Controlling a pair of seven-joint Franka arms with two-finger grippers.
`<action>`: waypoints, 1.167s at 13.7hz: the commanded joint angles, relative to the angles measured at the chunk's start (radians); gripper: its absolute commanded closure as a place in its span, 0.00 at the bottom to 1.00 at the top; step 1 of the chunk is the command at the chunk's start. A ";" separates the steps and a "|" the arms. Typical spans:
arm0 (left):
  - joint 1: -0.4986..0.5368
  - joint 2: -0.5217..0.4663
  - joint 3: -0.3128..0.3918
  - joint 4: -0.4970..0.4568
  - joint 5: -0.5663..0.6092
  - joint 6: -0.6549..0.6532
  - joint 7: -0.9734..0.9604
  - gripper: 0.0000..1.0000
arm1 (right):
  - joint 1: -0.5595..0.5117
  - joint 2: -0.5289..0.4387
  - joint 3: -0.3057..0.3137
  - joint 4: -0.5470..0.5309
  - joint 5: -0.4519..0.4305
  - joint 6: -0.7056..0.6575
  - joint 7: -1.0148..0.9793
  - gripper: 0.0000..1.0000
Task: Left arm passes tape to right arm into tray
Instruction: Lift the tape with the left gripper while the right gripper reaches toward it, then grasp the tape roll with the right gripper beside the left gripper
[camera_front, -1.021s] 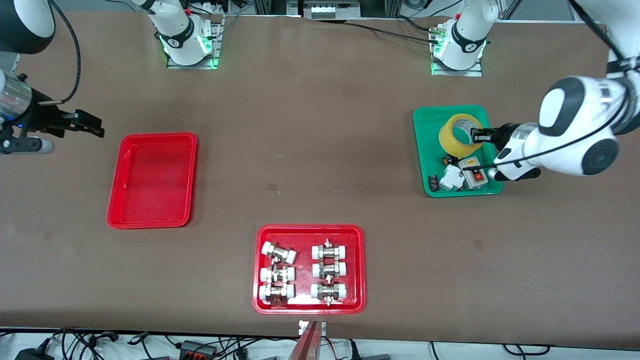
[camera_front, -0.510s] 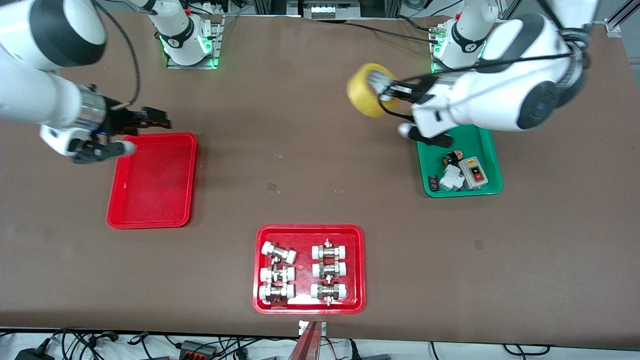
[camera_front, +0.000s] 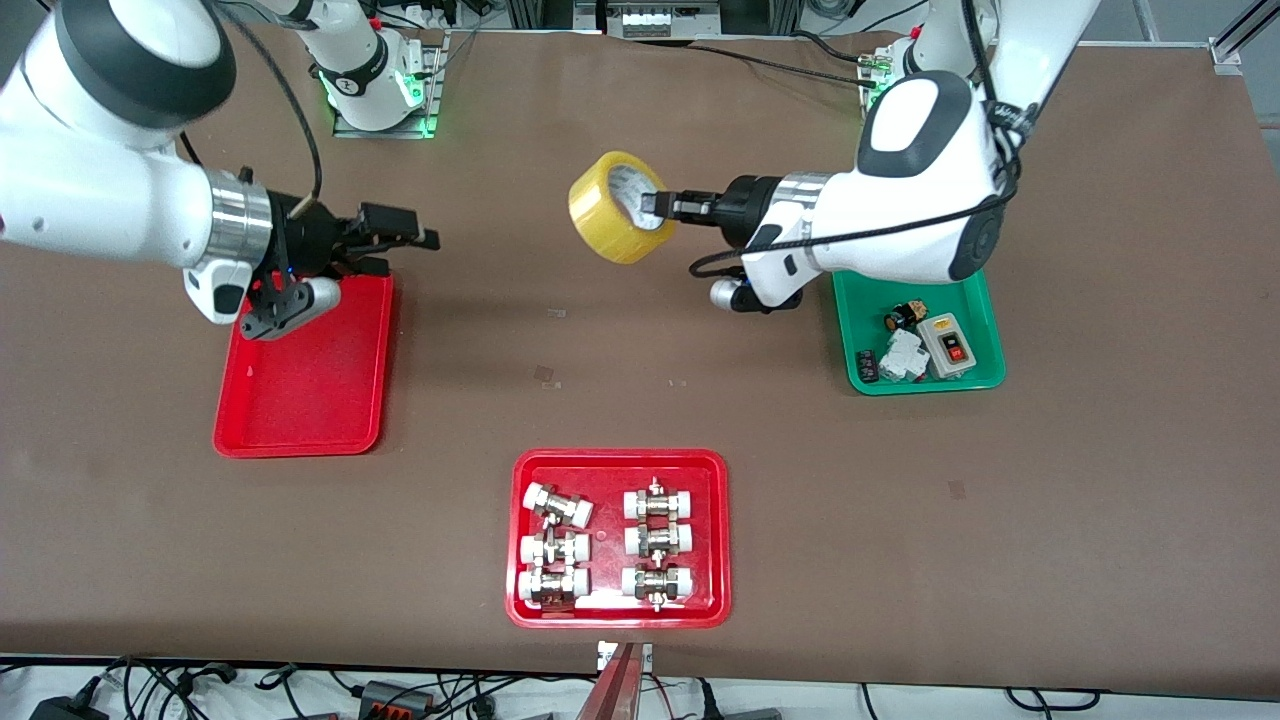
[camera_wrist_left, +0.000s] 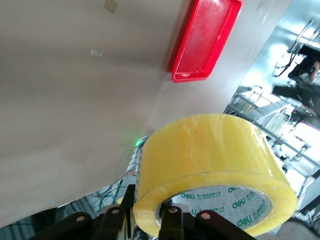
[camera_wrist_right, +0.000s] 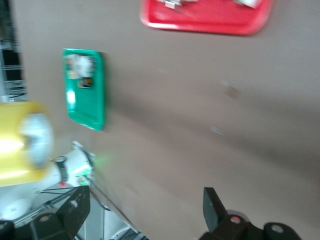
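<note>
Midway through the handover, the left tool (camera_front: 655, 204) pinches the wall of the tape (camera_front: 612, 207), one finger inside the hole and one outside, holding the yellow roll in the air over bare bench (camera_front: 640, 330) between the two arms' ends. Reaching in from its own end, the right tool (camera_front: 400, 232) hangs with fingers spread wide over the corner of the plain red tray (camera_front: 300, 400), its opening turned toward the roll but well apart from it. The pass itself appears not yet made; the next move likely calls for the right tool to close the gap and take the ring's free rim, clear of the left fingers, before the left tool lets go. Room looks generous: the bench under the roll is bare, the green tray (camera_front: 860, 330) of small parts lies under the left arm's elbow, and the red tray of white-capped fittings (camera_front: 618, 612) sits well nearer the front camera, out of the way
</note>
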 joint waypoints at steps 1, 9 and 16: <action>-0.003 0.005 0.000 0.037 -0.023 0.004 -0.033 1.00 | 0.072 0.007 -0.010 0.042 0.088 0.071 0.005 0.00; 0.014 -0.002 0.001 0.037 -0.023 -0.001 -0.036 1.00 | 0.221 0.054 -0.010 0.103 0.095 0.226 0.178 0.00; 0.020 -0.002 0.002 0.037 -0.023 -0.004 -0.034 1.00 | 0.264 0.079 -0.010 0.129 0.088 0.261 0.220 0.00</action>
